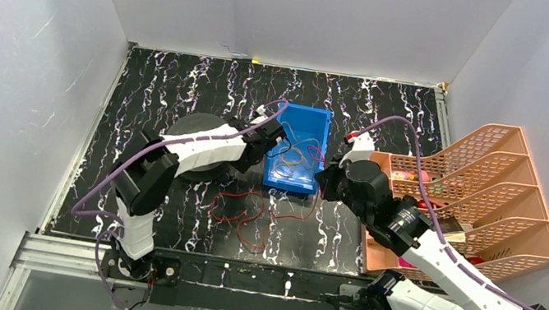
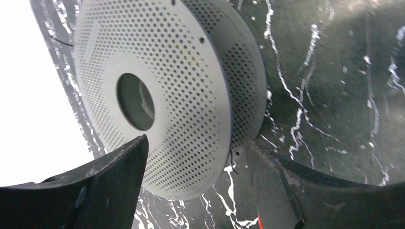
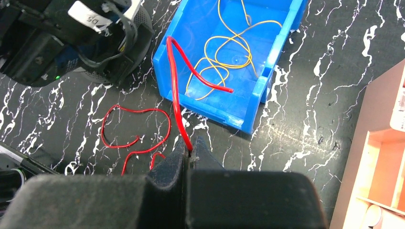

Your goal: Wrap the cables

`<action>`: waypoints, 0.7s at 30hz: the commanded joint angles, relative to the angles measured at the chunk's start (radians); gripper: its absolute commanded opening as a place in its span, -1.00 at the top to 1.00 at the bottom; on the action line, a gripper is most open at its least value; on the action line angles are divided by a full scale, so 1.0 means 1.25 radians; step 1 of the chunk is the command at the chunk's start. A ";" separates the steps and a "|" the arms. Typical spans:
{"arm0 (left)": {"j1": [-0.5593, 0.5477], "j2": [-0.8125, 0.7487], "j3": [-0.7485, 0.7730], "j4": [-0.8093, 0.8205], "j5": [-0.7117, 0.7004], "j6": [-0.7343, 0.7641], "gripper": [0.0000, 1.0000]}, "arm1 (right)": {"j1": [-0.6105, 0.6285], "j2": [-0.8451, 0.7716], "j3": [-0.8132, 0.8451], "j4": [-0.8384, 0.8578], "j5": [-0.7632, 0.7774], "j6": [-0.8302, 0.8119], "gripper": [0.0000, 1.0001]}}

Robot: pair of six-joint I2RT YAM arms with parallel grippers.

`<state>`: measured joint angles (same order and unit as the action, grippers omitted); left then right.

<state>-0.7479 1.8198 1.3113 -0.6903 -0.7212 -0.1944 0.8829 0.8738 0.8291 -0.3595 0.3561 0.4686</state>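
Note:
My right gripper (image 3: 191, 149) is shut on a bright red cable (image 3: 174, 81), which rises over the near wall of a blue bin (image 3: 267, 71) and ends inside it. A thin yellow cable (image 3: 229, 50) lies looped in the bin. The rest of the red cable (image 3: 138, 125) lies curled on the black marble table; it also shows in the top view (image 1: 244, 218). My left gripper (image 2: 196, 157) is open, its jaws standing either side of the lower rim of a grey perforated spool (image 2: 181, 90). In the top view the left gripper (image 1: 276, 133) is at the bin's (image 1: 318, 120) left wall and the right gripper (image 1: 327, 182) at its near right corner.
An orange slotted file rack (image 1: 489, 197) with small items stands at the right, close behind my right arm. The spool (image 1: 206, 169) lies under my left forearm. White walls enclose the table on three sides.

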 commanded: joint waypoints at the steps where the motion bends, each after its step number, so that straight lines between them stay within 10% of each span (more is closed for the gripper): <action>1: -0.007 0.028 0.041 -0.027 -0.150 0.001 -0.40 | -0.004 -0.025 -0.008 0.024 -0.009 0.002 1.00; 12: -0.007 0.090 0.028 -0.011 -0.207 0.002 -0.07 | -0.006 -0.036 -0.023 0.044 -0.032 0.005 1.00; 21: -0.008 0.045 0.019 -0.009 -0.205 0.005 0.60 | -0.006 -0.049 -0.017 0.043 -0.043 0.015 1.00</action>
<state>-0.7567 1.9533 1.3342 -0.6941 -0.9882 -0.1642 0.8787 0.8379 0.8017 -0.3569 0.3084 0.4744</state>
